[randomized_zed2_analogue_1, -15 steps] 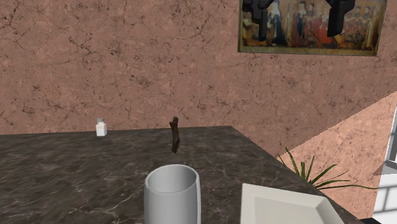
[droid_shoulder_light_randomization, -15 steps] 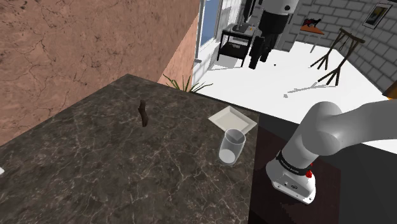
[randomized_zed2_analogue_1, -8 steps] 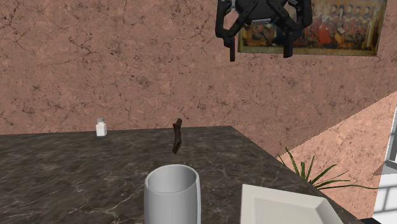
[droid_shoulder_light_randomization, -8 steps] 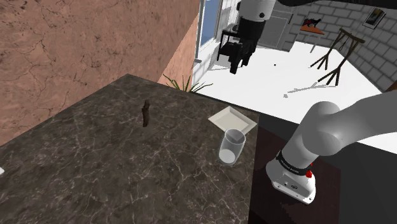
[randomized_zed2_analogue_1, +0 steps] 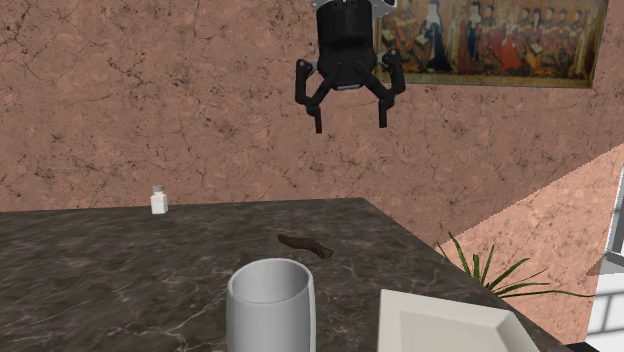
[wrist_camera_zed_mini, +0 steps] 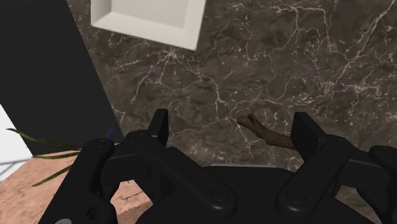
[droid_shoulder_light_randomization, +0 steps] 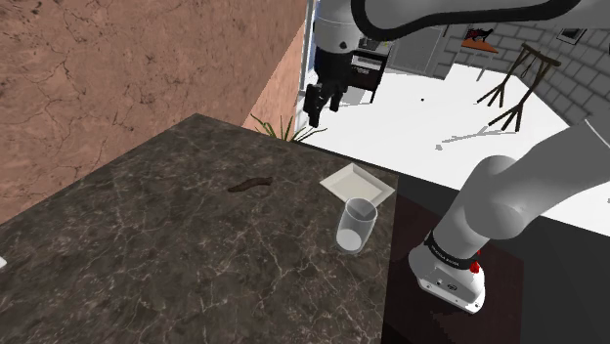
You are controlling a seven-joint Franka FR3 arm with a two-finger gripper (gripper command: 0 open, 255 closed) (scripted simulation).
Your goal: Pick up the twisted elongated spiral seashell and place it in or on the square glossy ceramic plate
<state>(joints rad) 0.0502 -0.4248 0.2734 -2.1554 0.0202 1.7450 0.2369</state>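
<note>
Shell: dark brown twisted elongated seashell (droid_shoulder_light_randomization: 251, 183) flat on dark marble desk (droid_shoulder_light_randomization: 147, 244), to shoulder view's left of white square plate (droid_shoulder_light_randomization: 335, 183) | pincer (randomized_zed2_analogue_1: 350, 126): wide open, empty, aloft | likely light, stiff, brittle; pinch mid-body.

Gripper (randomized_zed2_analogue_1: 350, 126) hangs high over the dark marble table (randomized_zed2_analogue_1: 90, 275), fingers spread, holding nothing. Brown shell (randomized_zed2_analogue_1: 305, 245) lies flat below it. Cup (randomized_zed2_analogue_1: 270, 305) nearest the camera, white plate (randomized_zed2_analogue_1: 450, 325) beside it — small shaker (randomized_zed2_analogue_1: 158, 200) far back.
</note>
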